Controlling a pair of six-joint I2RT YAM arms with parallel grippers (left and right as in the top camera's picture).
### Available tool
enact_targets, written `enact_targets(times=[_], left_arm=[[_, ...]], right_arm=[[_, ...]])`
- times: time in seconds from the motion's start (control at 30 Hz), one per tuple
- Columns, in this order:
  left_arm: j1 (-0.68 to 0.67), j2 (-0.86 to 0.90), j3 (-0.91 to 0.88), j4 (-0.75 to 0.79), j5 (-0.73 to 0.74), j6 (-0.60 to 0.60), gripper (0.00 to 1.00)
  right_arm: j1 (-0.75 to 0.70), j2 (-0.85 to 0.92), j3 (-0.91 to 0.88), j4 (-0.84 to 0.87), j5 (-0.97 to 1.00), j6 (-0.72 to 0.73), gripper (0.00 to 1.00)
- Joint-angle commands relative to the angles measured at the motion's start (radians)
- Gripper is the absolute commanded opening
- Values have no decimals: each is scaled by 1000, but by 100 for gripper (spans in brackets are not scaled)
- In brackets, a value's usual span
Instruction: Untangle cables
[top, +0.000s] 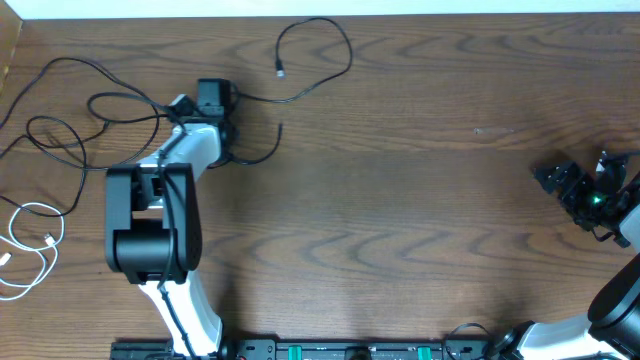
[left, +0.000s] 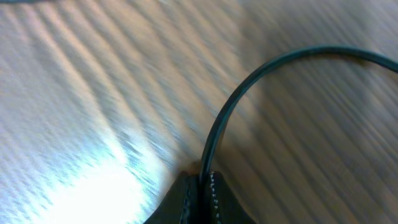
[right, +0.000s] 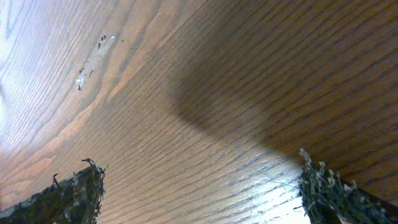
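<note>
The cables are thin, light and very soft. They bend at any touch, so I judge that a pull on 1 end drags the whole loop over the wood. The smooth jacket may slip between fingers, so the best hold is near a plug or on a free stretch, away from a crossing.

The left hand (top: 213, 98), at about 10 o'clock on the tabletop (top: 400, 220), is pressed together and pinches 1 black cable (left: 230, 112). From there this cable runs toward 12 o'clock in an open loop that ends in a small plug (top: 280, 71). More black cables (top: 60, 110) lie looped over each other at 9 o'clock. The white cable (top: 30, 235) is coiled at 8 o'clock, just beside them; I cannot tell if it touches them. The right hand (right: 199, 171) is spread and holds nothing, at 3 o'clock, well apart from all cables.

The tabletop is brown wood grain, flat and a little glossy. Its middle shows only bare wood, good room for laying a cable straight.
</note>
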Motion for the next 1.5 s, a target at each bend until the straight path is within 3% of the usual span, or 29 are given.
enact_targets(times=[0.0, 0.73, 1.07, 1.17, 1.2, 1.33, 1.47], left_arm=[[76, 31, -19, -26, 3, -43, 8], [643, 31, -19, -18, 24, -203, 8], [686, 31, -19, -13, 154, -192, 14], [681, 21, -19, 45, 285, -36, 86], [675, 13, -15, 51, 304, 1, 97], [636, -53, -6, 52, 309, 142, 98], [565, -185, -6, 57, 374, 415, 98]], right_arm=[[7, 13, -12, -8, 14, -6, 99], [7, 13, -12, 1, 20, -6, 99], [7, 13, -12, 11, 20, -2, 99], [7, 13, -12, 15, 20, -3, 99], [7, 13, -12, 16, 20, -3, 99], [7, 13, -12, 16, 20, -3, 99], [7, 13, -12, 17, 20, -3, 99]])
